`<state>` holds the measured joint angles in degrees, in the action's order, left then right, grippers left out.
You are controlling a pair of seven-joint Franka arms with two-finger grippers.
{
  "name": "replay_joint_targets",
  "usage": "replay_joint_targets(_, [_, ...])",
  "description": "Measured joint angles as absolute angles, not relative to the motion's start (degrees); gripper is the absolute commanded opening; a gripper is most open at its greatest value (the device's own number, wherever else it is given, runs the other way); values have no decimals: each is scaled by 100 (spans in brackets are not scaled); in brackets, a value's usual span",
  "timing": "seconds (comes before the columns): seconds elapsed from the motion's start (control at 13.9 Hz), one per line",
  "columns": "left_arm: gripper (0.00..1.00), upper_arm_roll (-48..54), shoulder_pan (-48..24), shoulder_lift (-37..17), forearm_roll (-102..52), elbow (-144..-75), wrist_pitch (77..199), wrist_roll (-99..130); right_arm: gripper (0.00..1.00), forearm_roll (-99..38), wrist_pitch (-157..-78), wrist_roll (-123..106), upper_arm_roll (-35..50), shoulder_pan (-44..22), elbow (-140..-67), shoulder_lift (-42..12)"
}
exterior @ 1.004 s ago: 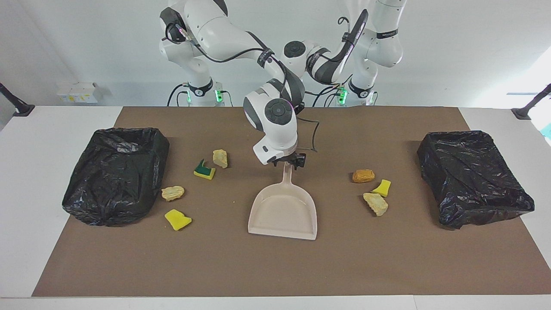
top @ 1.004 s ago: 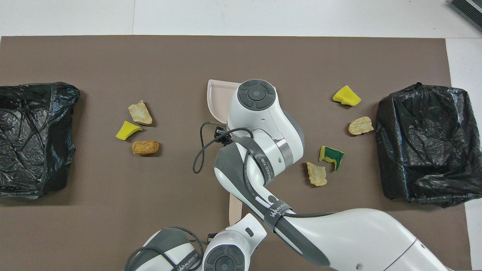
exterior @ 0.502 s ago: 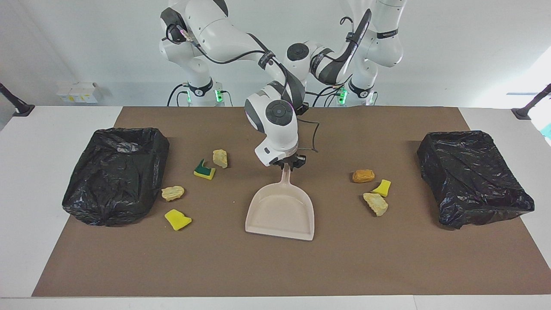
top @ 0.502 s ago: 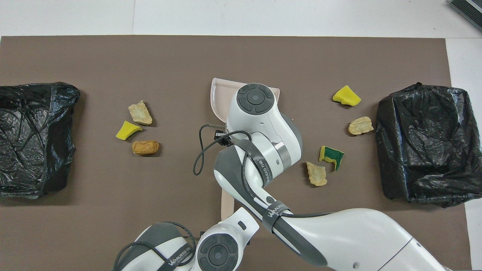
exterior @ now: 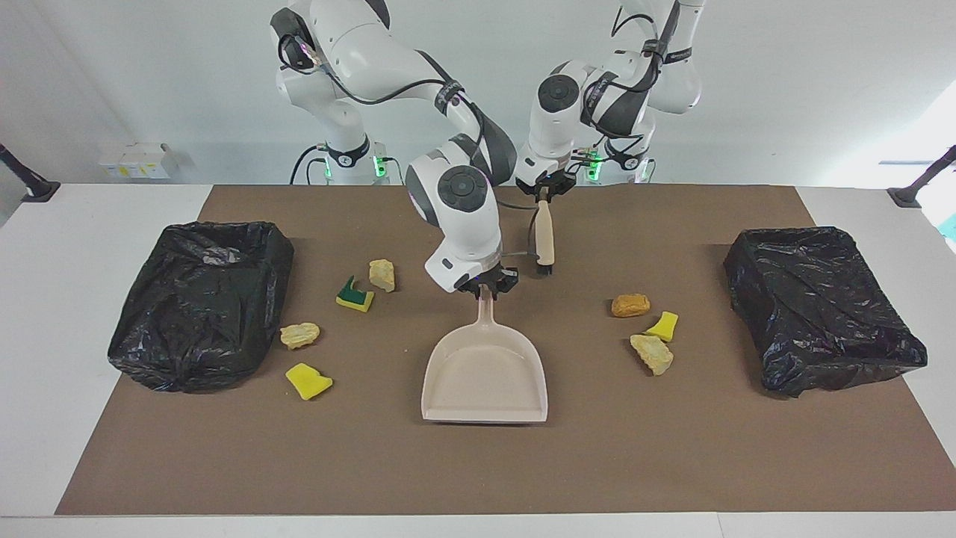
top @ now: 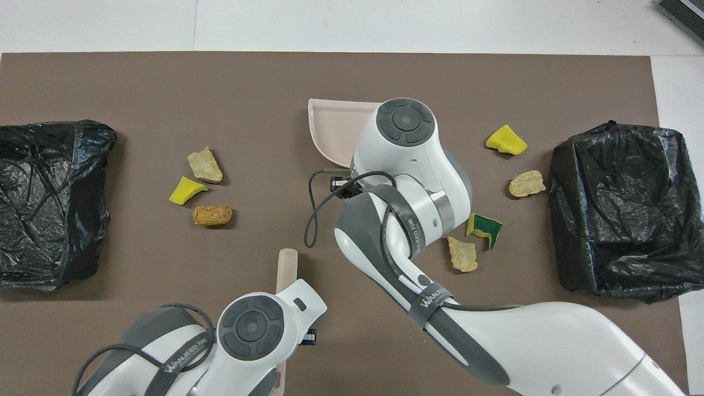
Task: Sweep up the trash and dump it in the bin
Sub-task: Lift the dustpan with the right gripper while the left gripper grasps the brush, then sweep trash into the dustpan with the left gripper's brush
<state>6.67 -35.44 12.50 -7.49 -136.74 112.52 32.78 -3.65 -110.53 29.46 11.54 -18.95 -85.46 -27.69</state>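
Seven scraps of trash lie on the brown mat (exterior: pixel 672 463) in two groups. Toward the right arm's end sit a green-backed sponge chunk (exterior: pixel 354 296), a pale crumbly lump (exterior: pixel 382 274) at its one o'clock in the facing view, a second beige lump (exterior: pixel 299 334) and a yellow sponge chunk (exterior: pixel 308 381), all near one black-lined bin (exterior: pixel 202 302). Toward the left arm's end an orange-brown lump (exterior: pixel 630 305), a small yellow sponge piece (exterior: pixel 662 326) and a beige lump (exterior: pixel 652 353) cluster together, well apart from the other black-lined bin (exterior: pixel 821 306).

Between the groups the beige dustpan (exterior: pixel 485 373) is held above the mat, its handle at twelve o'clock in the facing view. The right gripper (exterior: pixel 485 285) is clamped on that handle.

The left gripper (exterior: pixel 544 187) grips the top of the beige brush (exterior: pixel 545 235), which is held level over the mat beside the dustpan's handle; whether its dark bristles touch the mat I cannot tell.
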Motion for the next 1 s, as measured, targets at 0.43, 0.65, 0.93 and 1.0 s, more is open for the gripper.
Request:
replay_joint_targets(0.43, [0,650,-1555,1616,-731,-13320,10671,2093,0,-363,-10489,0,1148,-1483,-8566,-2536])
replay_joint_targets(0.65, [0,626,-431,1533,-445,-13113,10651,1158,0,-116,-10238,-1065,1145,-1455,-8573,-2535])
replay_joint_targets(0.93, [0,625,346,977,-21,-12512,10655,828,0,618,-9996,-2344,1150,-1463,-8579,-2521])
replay_joint_targets(1.0, [0,626,401,811,49,-12435,10668,826,0,870,-9920,-2770,1153,-1464,-8581,-2514])
